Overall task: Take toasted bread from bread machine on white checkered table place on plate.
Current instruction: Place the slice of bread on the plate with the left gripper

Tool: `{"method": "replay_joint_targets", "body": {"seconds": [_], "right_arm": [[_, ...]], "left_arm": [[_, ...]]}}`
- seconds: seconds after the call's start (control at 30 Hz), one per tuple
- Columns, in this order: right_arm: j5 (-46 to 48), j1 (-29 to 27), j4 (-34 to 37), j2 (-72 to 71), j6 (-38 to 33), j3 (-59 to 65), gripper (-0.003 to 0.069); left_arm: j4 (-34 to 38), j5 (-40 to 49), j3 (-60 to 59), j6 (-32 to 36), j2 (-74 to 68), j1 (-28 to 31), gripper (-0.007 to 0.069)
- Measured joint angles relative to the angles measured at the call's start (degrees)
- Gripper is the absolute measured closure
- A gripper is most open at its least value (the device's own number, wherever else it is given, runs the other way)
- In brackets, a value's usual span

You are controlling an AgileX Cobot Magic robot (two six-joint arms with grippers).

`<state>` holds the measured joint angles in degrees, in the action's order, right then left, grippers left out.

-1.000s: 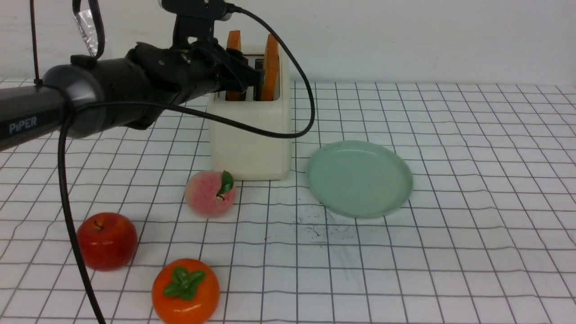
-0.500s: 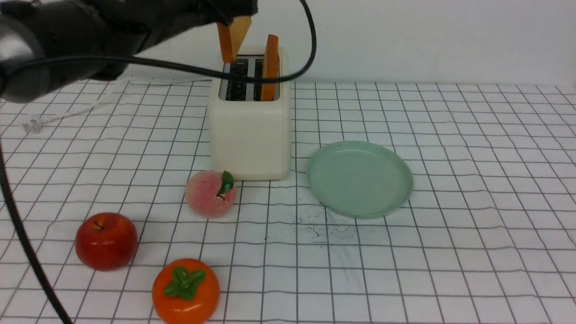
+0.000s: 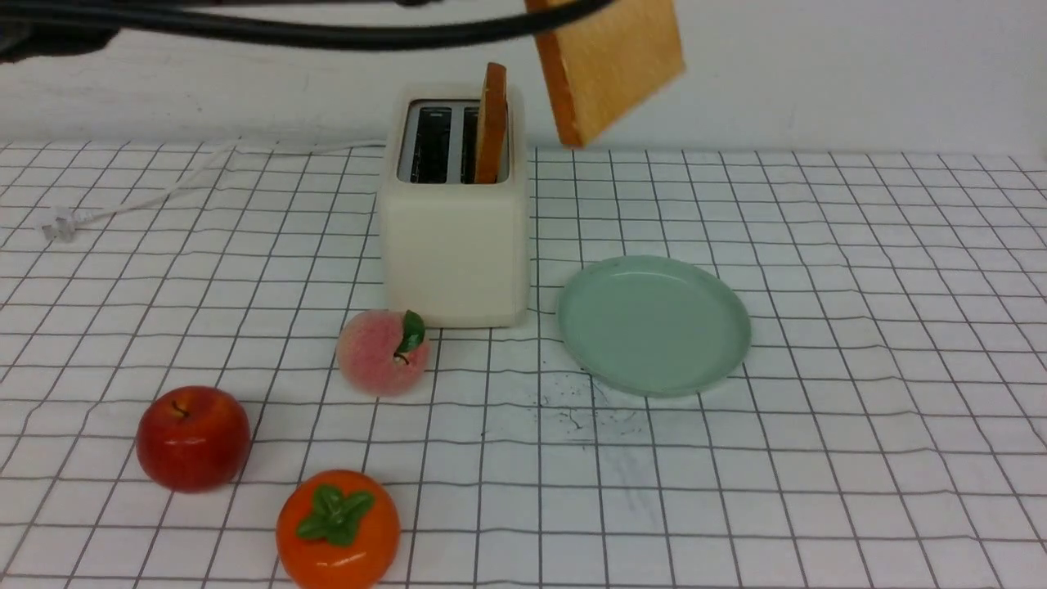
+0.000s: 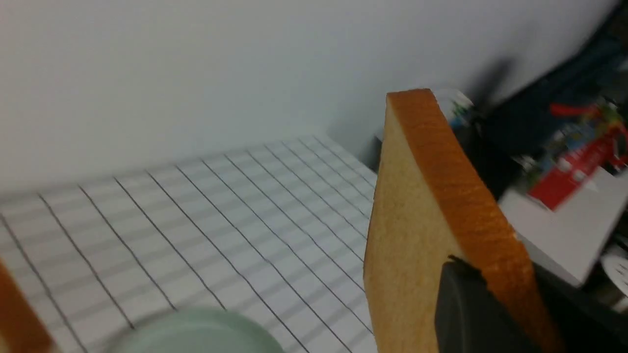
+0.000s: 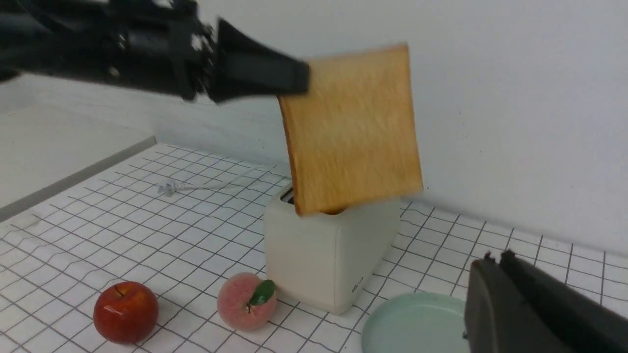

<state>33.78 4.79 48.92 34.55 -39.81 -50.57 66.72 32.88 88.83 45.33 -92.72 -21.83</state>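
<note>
The left gripper (image 5: 294, 78) clamps one edge of a slice of toasted bread (image 3: 609, 65) and holds it in the air, clear of the bread machine (image 3: 454, 245). The slice is tilted, with a golden face turned toward the right arm's camera. In the front view it hangs at about 1 o'clock from the machine's top. The left wrist camera shows a black finger (image 4: 466, 314) pressed flat against the slice's face, just beside the darker crust. A second slice (image 3: 492, 123) stands upright in the machine's right-hand slot, its crust edge rising above the top. The pale green plate (image 3: 654, 323) lies on the white checkered table (image 3: 859, 327) at about 4 o'clock from the machine, close to it but not touching, and carries nothing. The right gripper (image 5: 495, 257) hovers high above the table with its jaws drawn together and nothing between them (it shows only in its own wrist camera). A peach (image 3: 383, 353) sits just off the machine's front at 7 o'clock. A red apple (image 3: 193, 438) lies farther out at 8 o'clock, and an orange fruit with a green leafy cap (image 3: 338, 529) is nearest the robot. The machine's white cord (image 3: 164, 192) trails away toward 9 o'clock. A black cable (image 3: 327, 34) crosses the top of the front view.
</note>
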Motion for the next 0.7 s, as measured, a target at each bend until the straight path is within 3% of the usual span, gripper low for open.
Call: {"method": "replay_joint_targets", "body": {"seconds": [0.27, 0.7], "right_arm": [[2.3, 0.0, 0.0, -2.0, -0.2, 0.0, 0.0657], [5.7, 0.0, -0.5, -2.1, -0.2, 0.0, 0.0657]], "left_arm": [[-4.3, -3.1, 1.3, -2.8, -13.9, -8.5, 0.0535], [-2.4, -12.5, 8.3, -5.0, -27.3, -8.7, 0.0535]]}}
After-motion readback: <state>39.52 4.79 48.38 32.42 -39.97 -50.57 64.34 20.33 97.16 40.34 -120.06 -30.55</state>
